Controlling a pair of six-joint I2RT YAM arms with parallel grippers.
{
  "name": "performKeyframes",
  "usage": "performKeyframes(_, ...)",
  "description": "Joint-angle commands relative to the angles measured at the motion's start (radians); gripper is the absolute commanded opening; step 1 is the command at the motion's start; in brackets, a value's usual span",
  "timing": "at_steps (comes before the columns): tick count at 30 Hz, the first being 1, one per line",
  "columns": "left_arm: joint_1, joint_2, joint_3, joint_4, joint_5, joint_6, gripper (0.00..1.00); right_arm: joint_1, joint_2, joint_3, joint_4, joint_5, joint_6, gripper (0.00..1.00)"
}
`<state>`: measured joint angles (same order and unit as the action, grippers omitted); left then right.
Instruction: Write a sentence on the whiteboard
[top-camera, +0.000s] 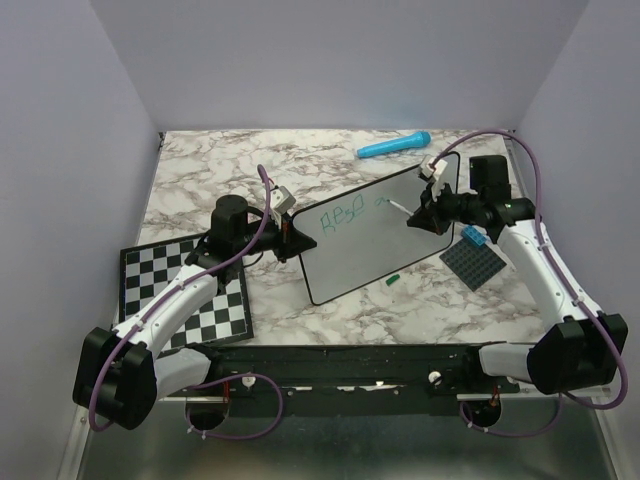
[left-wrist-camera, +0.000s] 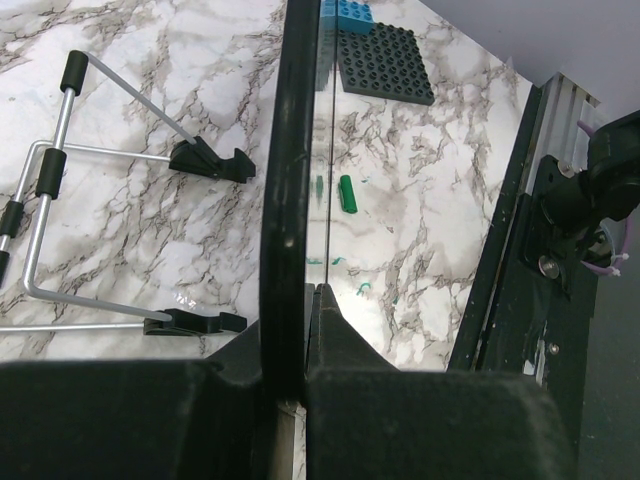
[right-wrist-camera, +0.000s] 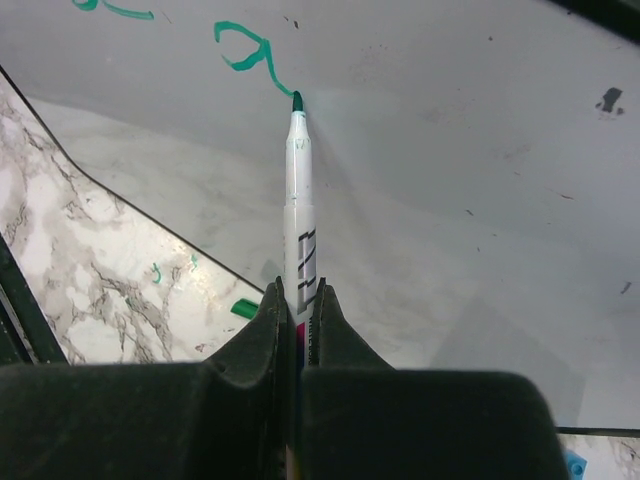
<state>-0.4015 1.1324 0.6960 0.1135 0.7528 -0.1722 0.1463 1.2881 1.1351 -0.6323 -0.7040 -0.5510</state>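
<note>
The whiteboard (top-camera: 370, 240) stands tilted mid-table. My left gripper (top-camera: 290, 232) is shut on its left edge; in the left wrist view the black rim (left-wrist-camera: 290, 150) runs edge-on between my jaws (left-wrist-camera: 305, 295). My right gripper (top-camera: 422, 215) is shut on a white marker (right-wrist-camera: 299, 200), whose green tip (right-wrist-camera: 297, 100) touches the board face (right-wrist-camera: 470, 150). The sentence is a short run of green letters (top-camera: 340, 216) near the board's top, with a fresh loop (right-wrist-camera: 245, 50) at the tip.
A green marker cap (top-camera: 393, 279) lies on the marble in front of the board. A blue cylinder (top-camera: 393, 146) lies behind it. A grey baseplate (top-camera: 478, 265) with a blue brick (top-camera: 474, 237) is at right, a checkerboard (top-camera: 185, 290) at left, and a wire stand (left-wrist-camera: 60, 200) behind the board.
</note>
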Motion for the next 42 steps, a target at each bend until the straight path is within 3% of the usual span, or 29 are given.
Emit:
performKeyframes(1,-0.005,0.033,-0.02,-0.16,-0.102,0.122,0.0,-0.011,-0.039,0.034,-0.001,-0.021,-0.007,0.0)
performKeyframes(15,-0.005,0.033,-0.02,-0.161,-0.101,0.123,0.0,-0.011,0.022,0.106,0.069,0.001,0.06,0.0)
performKeyframes(32,-0.007,0.03,-0.02,-0.161,-0.099,0.125,0.0,-0.011,0.002,-0.015,-0.027,0.001,-0.044,0.01)
performKeyframes(42,-0.007,0.033,-0.02,-0.161,-0.099,0.125,0.0,-0.011,0.004,0.041,-0.021,-0.023,-0.02,0.01)
